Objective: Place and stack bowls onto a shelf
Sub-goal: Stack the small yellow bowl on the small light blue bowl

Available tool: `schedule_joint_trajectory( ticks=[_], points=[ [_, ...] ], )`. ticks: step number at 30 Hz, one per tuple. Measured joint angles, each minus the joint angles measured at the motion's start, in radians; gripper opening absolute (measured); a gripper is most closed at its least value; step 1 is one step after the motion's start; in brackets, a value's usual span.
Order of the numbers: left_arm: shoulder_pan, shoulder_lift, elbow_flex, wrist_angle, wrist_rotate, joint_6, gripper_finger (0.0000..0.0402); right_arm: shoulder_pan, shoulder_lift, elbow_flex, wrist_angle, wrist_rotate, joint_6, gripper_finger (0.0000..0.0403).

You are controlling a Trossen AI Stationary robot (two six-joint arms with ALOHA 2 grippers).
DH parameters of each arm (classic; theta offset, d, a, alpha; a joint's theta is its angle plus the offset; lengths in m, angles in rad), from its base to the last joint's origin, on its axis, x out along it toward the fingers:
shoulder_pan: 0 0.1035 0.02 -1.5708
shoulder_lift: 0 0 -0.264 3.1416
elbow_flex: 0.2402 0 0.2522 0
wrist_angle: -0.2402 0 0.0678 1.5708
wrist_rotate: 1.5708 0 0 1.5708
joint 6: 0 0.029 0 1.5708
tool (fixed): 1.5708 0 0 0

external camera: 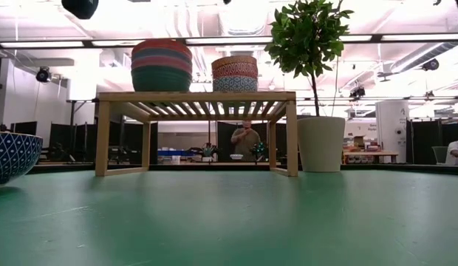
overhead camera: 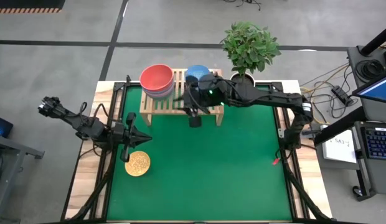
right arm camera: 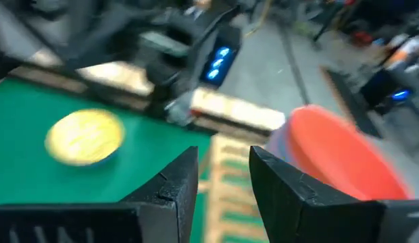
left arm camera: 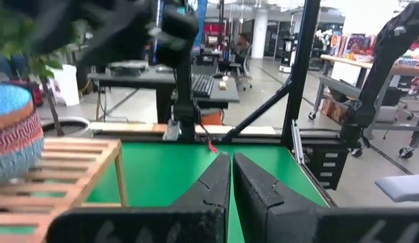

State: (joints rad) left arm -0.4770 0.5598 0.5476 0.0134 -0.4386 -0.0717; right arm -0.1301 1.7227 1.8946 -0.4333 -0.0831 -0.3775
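Right gripper (overhead camera: 194, 119) is hanging parted and empty over the shelf (overhead camera: 162, 106); swinging away, it risks clipping the small stack (external camera: 235, 74). Left gripper (overhead camera: 145, 137) is waiting clenched.

Both arms are dark, nearly black, built of slim tubular links joined by chunkier rounded joint housings. The left arm (overhead camera: 81, 121) carries a knobbly cluster of dark parts at its 9 o'clock end, with thin black cables looping along its links. The right arm (overhead camera: 261, 96) shows a small green light on the housing near its wrist and a pale band around the joint toward 3 o'clock. The left gripper (left arm camera: 231, 179) has two matte black fingers (left arm camera: 213, 182), wedge-shaped, tapering to narrow tips with flat inner faces. The right gripper (right arm camera: 223, 177) has matching black fingers (right arm camera: 172, 185), broad at the base, angular and faceted.
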Motion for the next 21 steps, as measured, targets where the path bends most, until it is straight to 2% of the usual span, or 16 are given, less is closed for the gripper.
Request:
schedule_joint_trajectory(
  ticks=[4,9,15,21],
  points=[
    [0.0,0.021,0.0,-0.027,-0.001,-0.05,0.0,0.066,-0.053,-0.035,-0.109,0.001,0.018,0.0118],
    [0.0,0.07,0.0,-0.023,-0.012,-0.108,0.0,0.151,-0.147,-0.176,-0.107,0.005,0.046,0.0114],
    [0.001,0.139,0.0,-0.023,-0.025,-0.201,0.0,0.241,-0.286,-0.416,-0.002,0.032,0.075,0.0114],
    [0.001,0.234,0.023,-0.04,-0.025,-0.373,0.0,0.289,-0.427,-0.648,0.124,0.031,0.091,0.0107]
  ],
)
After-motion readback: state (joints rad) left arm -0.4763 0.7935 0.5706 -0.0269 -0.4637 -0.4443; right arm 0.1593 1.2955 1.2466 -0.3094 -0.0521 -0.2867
